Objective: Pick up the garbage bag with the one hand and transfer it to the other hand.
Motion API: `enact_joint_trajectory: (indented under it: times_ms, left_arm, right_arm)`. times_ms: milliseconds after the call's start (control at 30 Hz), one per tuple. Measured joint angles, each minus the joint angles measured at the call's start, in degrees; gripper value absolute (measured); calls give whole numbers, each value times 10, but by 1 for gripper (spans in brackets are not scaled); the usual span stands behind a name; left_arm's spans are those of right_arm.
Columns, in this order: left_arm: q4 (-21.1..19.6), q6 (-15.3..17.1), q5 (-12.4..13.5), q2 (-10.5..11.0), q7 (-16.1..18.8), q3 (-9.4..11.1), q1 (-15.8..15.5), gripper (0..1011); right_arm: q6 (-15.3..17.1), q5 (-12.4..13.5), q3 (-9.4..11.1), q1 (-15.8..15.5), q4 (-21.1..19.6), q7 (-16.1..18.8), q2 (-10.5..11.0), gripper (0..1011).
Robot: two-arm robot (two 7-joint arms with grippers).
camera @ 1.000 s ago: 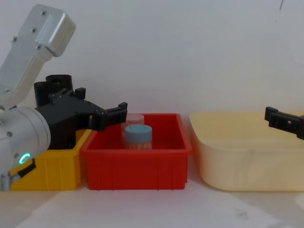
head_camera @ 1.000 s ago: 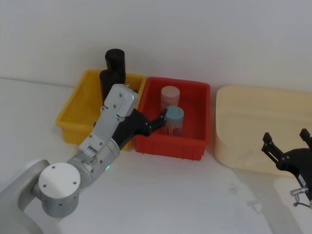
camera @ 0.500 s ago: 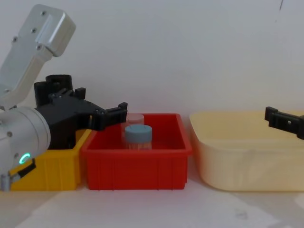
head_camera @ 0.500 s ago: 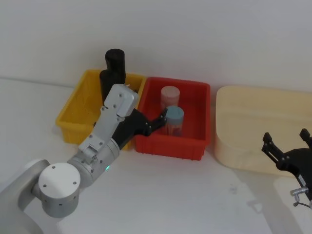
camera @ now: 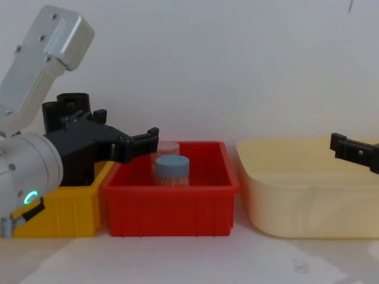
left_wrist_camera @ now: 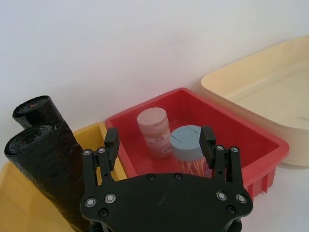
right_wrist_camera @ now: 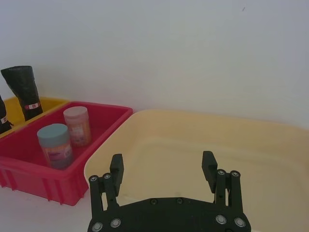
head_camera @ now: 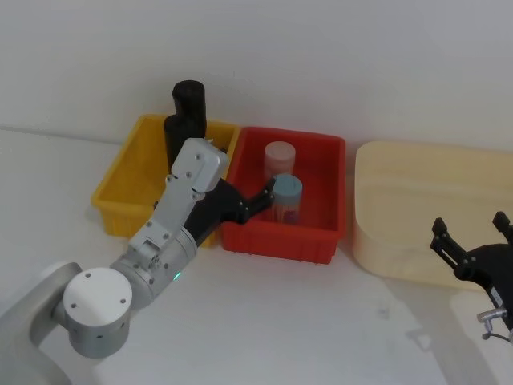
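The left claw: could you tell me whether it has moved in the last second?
No. The left claw sits unchanged above the red bin's left rim.

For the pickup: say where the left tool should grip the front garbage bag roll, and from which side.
Probably its upper half, above the yellow bin's rim, from the robot's side: the front garbage bag roll stands upright with a second roll close behind. The open left tool would shift left first.
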Motion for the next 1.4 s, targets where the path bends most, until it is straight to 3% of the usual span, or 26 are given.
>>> enact_joint_trajectory:
  times_ms: [367, 700, 867, 1000, 1033, 1167, 1400]
  left_arm:
    - [-7, 5, -1, 1, -4, -1, 1, 1001]
    - [-92, 46, -16, 31, -7, -30, 39, 1001]
    - [-143, 67, -32, 53, -7, -62, 71, 1001]
    - [-194, 84, -57, 83, -7, -114, 119, 1001]
    - [-194, 84, -57, 83, -7, -114, 119, 1001]
    - [-221, 92, -78, 105, -15, -160, 154, 1001]
    - [-228, 101, -106, 130, -36, -206, 176, 1001]
  right_arm:
    - [-1, 6, 1, 7, 7, 15, 1, 1001]
    - [24, 26, 3, 28, 6, 52, 11, 1001]
    - [52, 37, 0, 42, 0, 70, 18, 1001]
    - [87, 47, -7, 58, -9, 83, 22, 1001]
    - [91, 47, -8, 61, -10, 85, 22, 1001]
    - [124, 52, -18, 78, -18, 91, 25, 1001]
    - [169, 54, -34, 111, -23, 93, 24, 1001]
